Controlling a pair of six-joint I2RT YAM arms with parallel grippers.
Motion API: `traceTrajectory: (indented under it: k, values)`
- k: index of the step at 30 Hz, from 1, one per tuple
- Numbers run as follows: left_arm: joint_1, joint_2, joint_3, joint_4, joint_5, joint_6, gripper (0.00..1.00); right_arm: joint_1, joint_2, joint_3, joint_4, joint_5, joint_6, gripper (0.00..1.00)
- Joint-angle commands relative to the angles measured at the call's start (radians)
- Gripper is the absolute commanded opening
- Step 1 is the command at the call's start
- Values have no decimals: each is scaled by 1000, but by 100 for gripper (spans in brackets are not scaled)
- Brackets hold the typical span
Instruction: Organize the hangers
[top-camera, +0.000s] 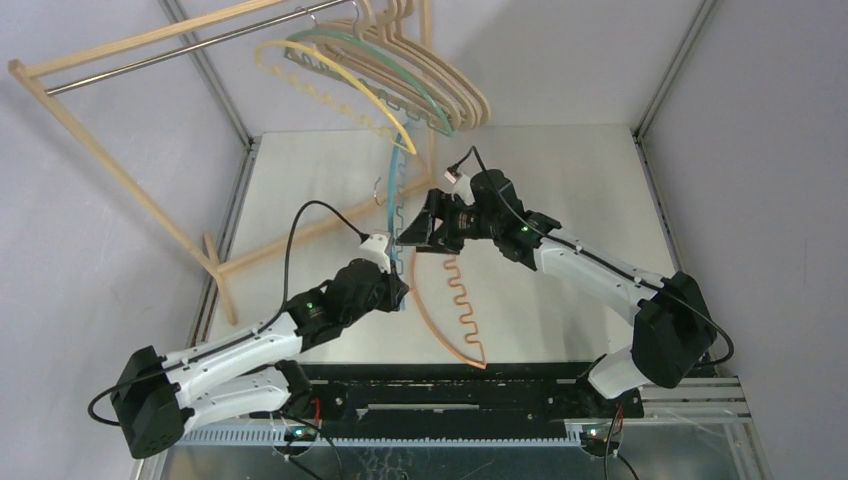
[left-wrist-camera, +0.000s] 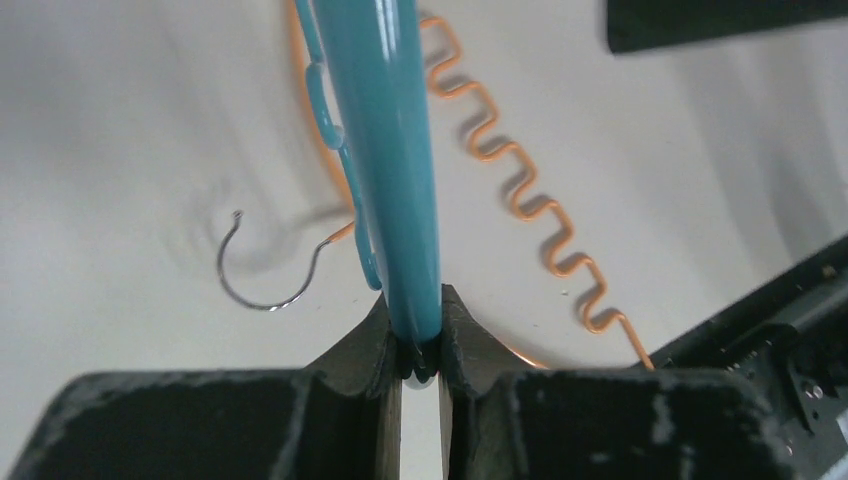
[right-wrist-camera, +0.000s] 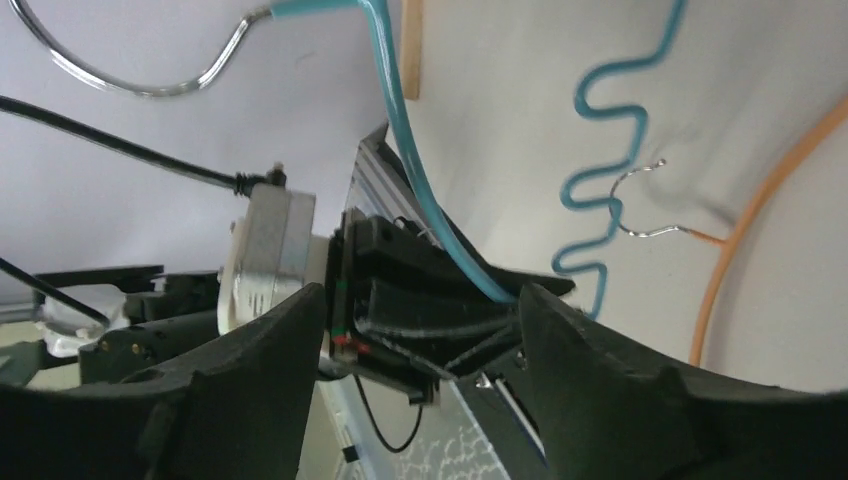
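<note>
Find the left claw (top-camera: 398, 290) near the middle of the counter (top-camera: 560, 180); note the fingers (left-wrist-camera: 470, 345) clamped tight on one end of the teal hanger (top-camera: 388, 190), with the thick teal bar pinched between both pads in the left wrist view. Trace this hanger from the grip toward 12 o'clock; note the wavy bar alongside and the metal hook near the middle of its length. Locate the right claw (top-camera: 415, 232) just at 1 o'clock of the left claw; note the jaws standing well apart, with the thin teal arm passing between them and nothing gripped. See the orange hanger (top-camera: 462, 300) lying flat on the counter at 4 o'clock of the left claw, touched by neither claw. Look to 11 o'clock for the wooden rack (top-camera: 100, 100); find the hung hangers (top-camera: 420, 70), yellow, green and light wood, crowded together on the metal rail (top-camera: 180, 50).
</note>
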Motion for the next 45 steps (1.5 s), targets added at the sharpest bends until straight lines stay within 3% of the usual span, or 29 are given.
traceTrajectory:
  k: [1, 9, 13, 16, 21, 30, 45]
  values:
    - [6, -12, 16, -26, -134, -59, 0, -16, -83, -29, -50, 14, -29, 97]
    - [39, -136, 52, -259, -355, -134, 0, -17, -249, -72, -300, 343, -232, 100]
    - [162, -245, 54, -302, -335, -116, 0, -14, -349, -177, -336, 458, -283, 100]
    - [258, -275, 154, -366, -325, -46, 0, -20, -421, -261, -335, 505, -289, 100]
    - [385, -200, 399, -459, -374, 101, 0, -43, -490, -333, -342, 513, -272, 100]
    - [648, -17, 681, -437, -259, 200, 0, -115, -591, -380, -410, 520, -282, 100]
    - [719, 185, 880, -363, -139, 223, 0, -228, -632, -392, -448, 480, -300, 100]
